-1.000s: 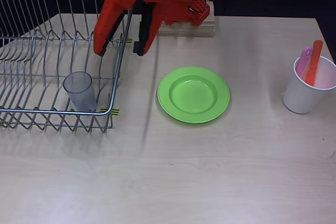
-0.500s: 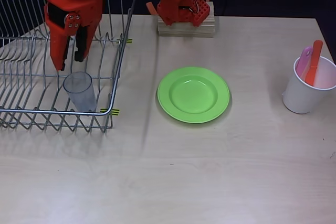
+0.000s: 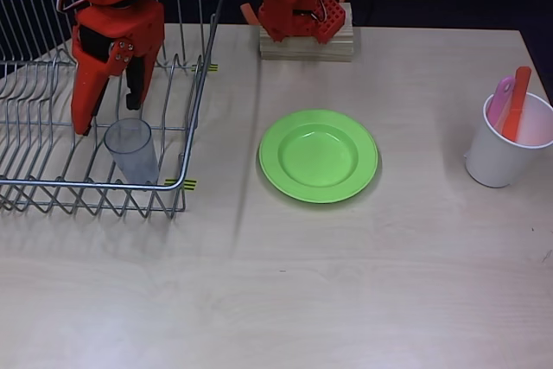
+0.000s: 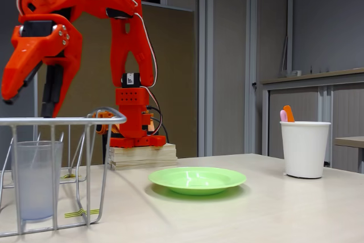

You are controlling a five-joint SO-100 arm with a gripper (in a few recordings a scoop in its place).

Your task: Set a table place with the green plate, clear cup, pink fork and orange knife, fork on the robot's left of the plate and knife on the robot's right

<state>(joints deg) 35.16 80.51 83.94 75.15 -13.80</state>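
We are hanging our gripper [image 3: 108, 118], fingers spread and holding nothing, over the cup [image 3: 131, 149] standing in the wire rack [image 3: 194, 84] (plate [image 3: 319, 155] waiting mid-table) because the cup needs lifting out.

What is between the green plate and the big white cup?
Nothing. In the overhead view, only bare table lies between the green plate and the white cup.
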